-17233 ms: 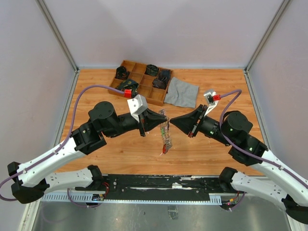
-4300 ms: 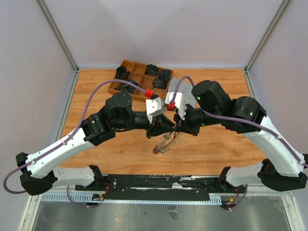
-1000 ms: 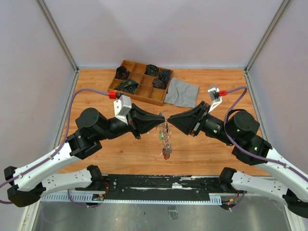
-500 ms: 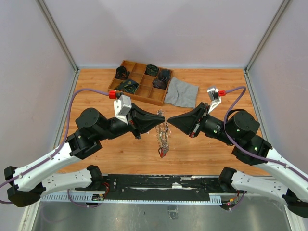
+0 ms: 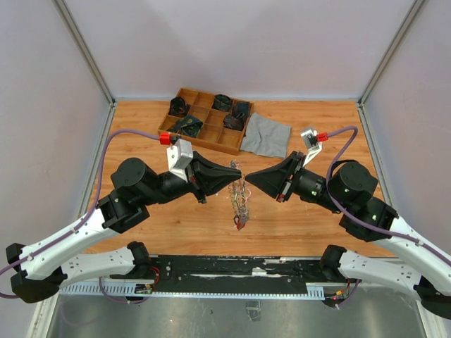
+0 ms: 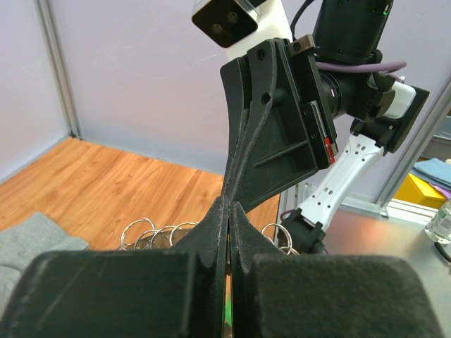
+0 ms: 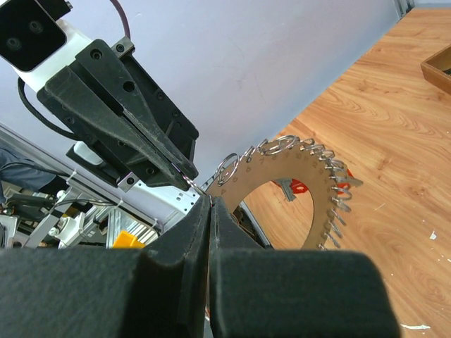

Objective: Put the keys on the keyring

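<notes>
Change: jaws of the right gripper (image 5: 248, 179), parted a second ago, are now pressed together.
Hold: the keyring (image 5: 239, 200) is pinched at its top rim by the left gripper (image 5: 237, 170).
Position: hung above the table's (image 5: 317, 225) middle, nearer its near edge.
Right grip: unconfirmed.

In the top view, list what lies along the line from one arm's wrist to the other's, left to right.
left gripper → keyring, hanging below where the two sets of fingertips meet → right gripper
</notes>
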